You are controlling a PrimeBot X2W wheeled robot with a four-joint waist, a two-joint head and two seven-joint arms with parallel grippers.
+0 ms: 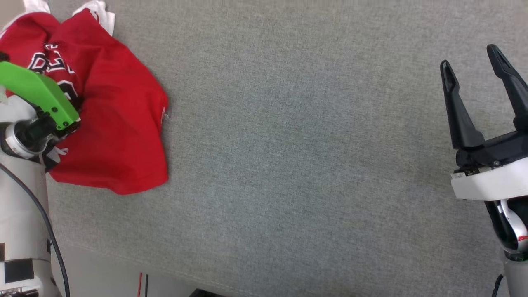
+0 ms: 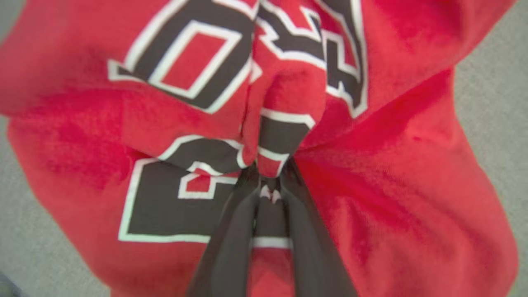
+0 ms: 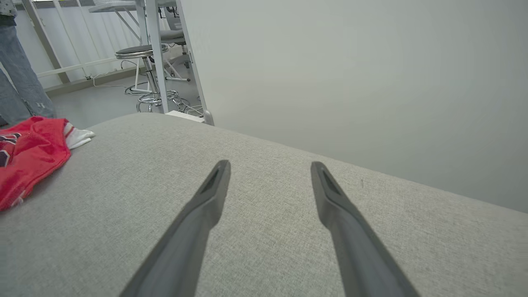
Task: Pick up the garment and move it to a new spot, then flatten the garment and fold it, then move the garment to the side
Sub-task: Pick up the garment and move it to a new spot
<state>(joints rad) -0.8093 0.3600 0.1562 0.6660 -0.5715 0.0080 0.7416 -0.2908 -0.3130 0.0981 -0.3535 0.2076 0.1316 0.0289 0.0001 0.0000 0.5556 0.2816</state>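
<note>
Looks down on a wide grey fabric-covered table (image 1: 309,144). Finds the garment (image 1: 119,123), a red jersey, bunched in a heap near the table's far left corner. Shows white sleeve ends poking out toward the table's far edge, and creased black lettering with white outlines on top of the heap. Shows a fold of the cloth raised in the left gripper.

Over the table's left edge, shows a pale forearm with a green cover (image 1: 37,93) reaching onto the heap. Close up, shows the left gripper (image 2: 268,181) with its two dark fingers drawn narrow, pinching a raised fold of the red cloth right at the lettering.

Over the table's right side, shows the right gripper (image 1: 469,57) with fingers spread wide, holding nothing, above bare grey fabric.

Beyond the table's far edge, takes in a pale partition wall (image 3: 350,82), a round stool (image 3: 142,51) on a chrome base, and a person's legs (image 3: 20,82) in blue jeans.
</note>
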